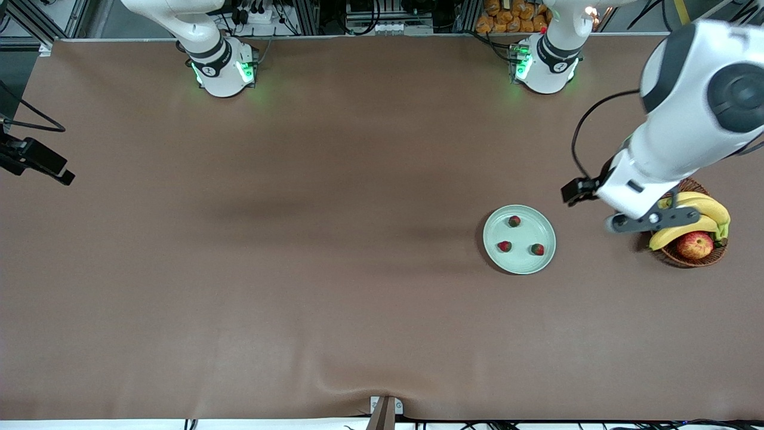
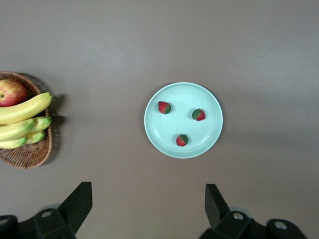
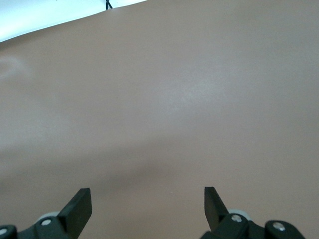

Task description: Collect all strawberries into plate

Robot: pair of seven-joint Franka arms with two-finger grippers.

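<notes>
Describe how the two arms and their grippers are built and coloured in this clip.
Both arms are glossy white with dark grey joint caps; the bases show black bands and green lights. The left arm carries a black box at its wrist, fed by a looping black cable. The left gripper and the right gripper have grey bodies with round silver fasteners and flat, black, wedge-shaped fingers.

Red strawberries (image 1: 514, 221) with dark green tops, pale mint plate (image 1: 546, 227), brown counter (image 1: 298, 269), yellow bananas (image 1: 698, 218), red-yellow apple (image 1: 695, 245), brown wicker basket (image 1: 686, 260).
</notes>
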